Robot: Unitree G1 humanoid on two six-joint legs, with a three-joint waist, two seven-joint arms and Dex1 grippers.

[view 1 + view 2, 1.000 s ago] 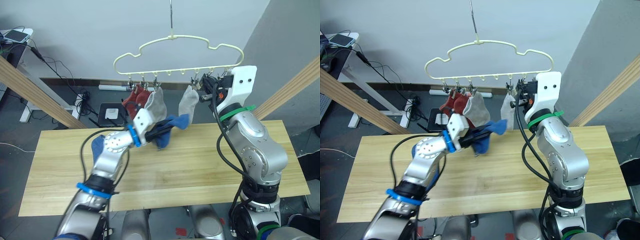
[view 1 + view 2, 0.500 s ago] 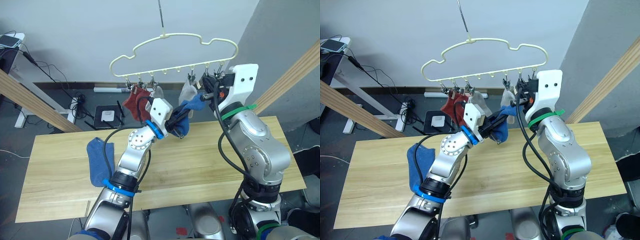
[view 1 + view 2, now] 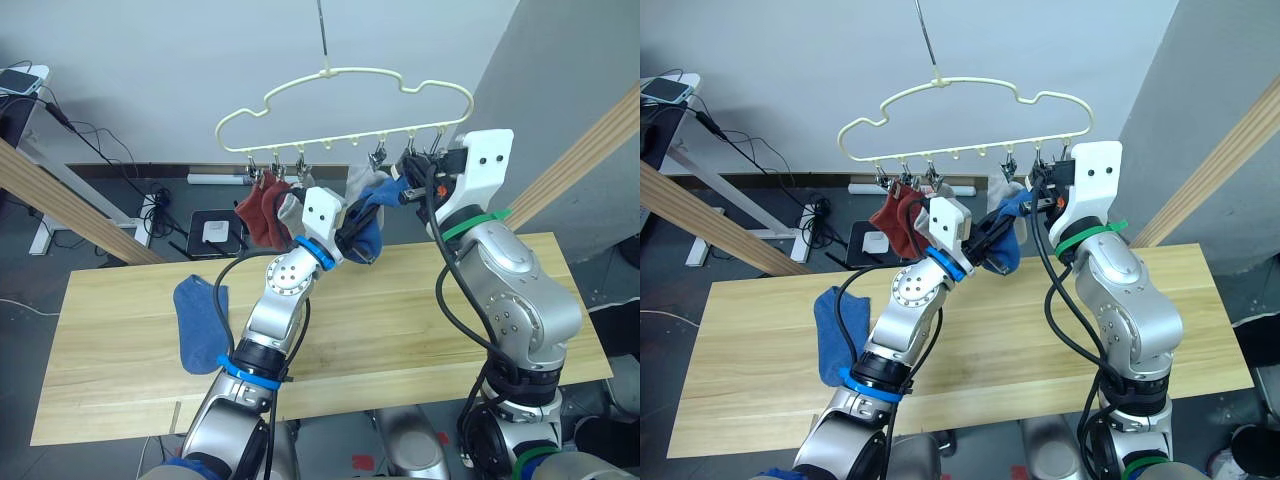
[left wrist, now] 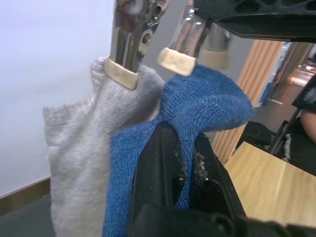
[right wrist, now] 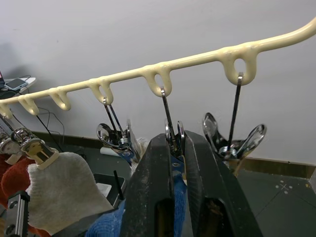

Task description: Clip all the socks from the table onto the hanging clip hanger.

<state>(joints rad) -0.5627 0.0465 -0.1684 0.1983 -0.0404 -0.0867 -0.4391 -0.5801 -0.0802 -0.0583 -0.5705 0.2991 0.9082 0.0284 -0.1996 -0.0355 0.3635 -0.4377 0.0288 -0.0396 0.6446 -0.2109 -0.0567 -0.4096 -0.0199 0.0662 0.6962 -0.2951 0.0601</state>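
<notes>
A blue sock (image 4: 197, 106) is gripped by the left gripper (image 4: 180, 148) fingers and held up at a metal clip (image 5: 174, 134), apparently squeezed by the right gripper (image 5: 178, 148); another blue sock (image 3: 200, 320) is left on the worktop (image 3: 400, 310)

- My surface (image 3: 420, 330) is a long top of light wooden planks.
- One blue sock (image 3: 199, 322) lies flat near its left end, before me.

Both arms are raised, left gripper (image 3: 372, 205) and right gripper (image 3: 407, 190) clamped.
</notes>
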